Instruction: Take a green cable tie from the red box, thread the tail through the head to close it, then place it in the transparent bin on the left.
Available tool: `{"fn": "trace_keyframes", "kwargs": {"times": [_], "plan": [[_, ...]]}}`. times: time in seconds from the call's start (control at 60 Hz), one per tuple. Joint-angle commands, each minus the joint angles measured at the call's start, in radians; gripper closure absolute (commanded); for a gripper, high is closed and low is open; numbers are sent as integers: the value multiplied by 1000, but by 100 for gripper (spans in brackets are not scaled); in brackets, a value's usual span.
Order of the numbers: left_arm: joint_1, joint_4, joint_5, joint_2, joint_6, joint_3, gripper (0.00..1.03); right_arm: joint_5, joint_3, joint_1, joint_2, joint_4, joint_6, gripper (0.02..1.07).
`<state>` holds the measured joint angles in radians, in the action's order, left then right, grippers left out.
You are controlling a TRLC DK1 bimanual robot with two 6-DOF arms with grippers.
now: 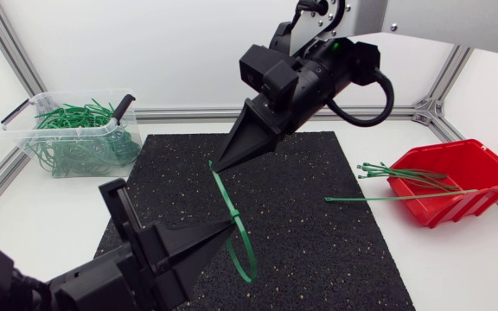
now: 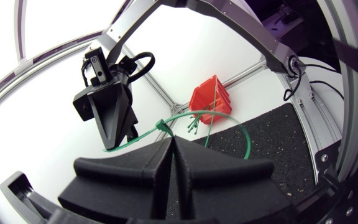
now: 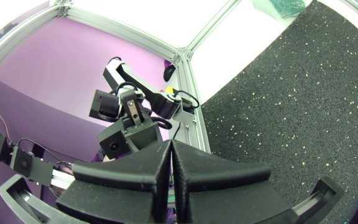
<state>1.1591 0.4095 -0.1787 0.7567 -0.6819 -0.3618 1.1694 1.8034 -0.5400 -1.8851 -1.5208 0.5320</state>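
A green cable tie (image 1: 232, 212) hangs above the black mat, bent into a loop (image 1: 251, 263). My left gripper (image 1: 232, 226) comes in from the lower left and is shut on the tie near its head (image 2: 165, 127). My right gripper (image 1: 217, 166) points down from the back and is shut on the tail end (image 2: 120, 144). In the left wrist view the loop (image 2: 246, 140) arcs beside my left gripper (image 2: 170, 139), with my right gripper (image 2: 131, 134) just ahead. My right gripper (image 3: 168, 147) shows its fingers pressed together; the tie is hidden there.
The red box (image 1: 456, 177) stands at the right with several green ties (image 1: 400, 175), one (image 1: 370, 198) jutting out over the mat. At the back left, the transparent bin (image 1: 24, 121) holds several green ties. The black mat (image 1: 318, 233) covers the middle.
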Motion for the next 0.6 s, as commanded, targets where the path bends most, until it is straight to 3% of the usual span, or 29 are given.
{"fn": "trace_keyframes", "kwargs": {"times": [0.0,0.1,0.167,0.217,0.367,0.467,0.583], "plan": [[21,8,21,16,-25,24,99,4,10,12,-23,13,2,101],[-4,8,7,15,-15,20,99,-1,-33,15,7,22,13,101],[-67,20,4,29,-10,7,99,-30,-70,32,29,67,8,101],[-168,32,8,50,-2,-11,99,-50,-90,55,38,99,5,99],[-578,41,209,165,117,-109,99,-191,-187,107,72,289,-109,73],[-751,45,262,250,179,-192,99,-335,-280,110,119,472,-196,59],[-918,41,298,357,242,-293,99,-482,-349,112,164,588,-233,52]]}}
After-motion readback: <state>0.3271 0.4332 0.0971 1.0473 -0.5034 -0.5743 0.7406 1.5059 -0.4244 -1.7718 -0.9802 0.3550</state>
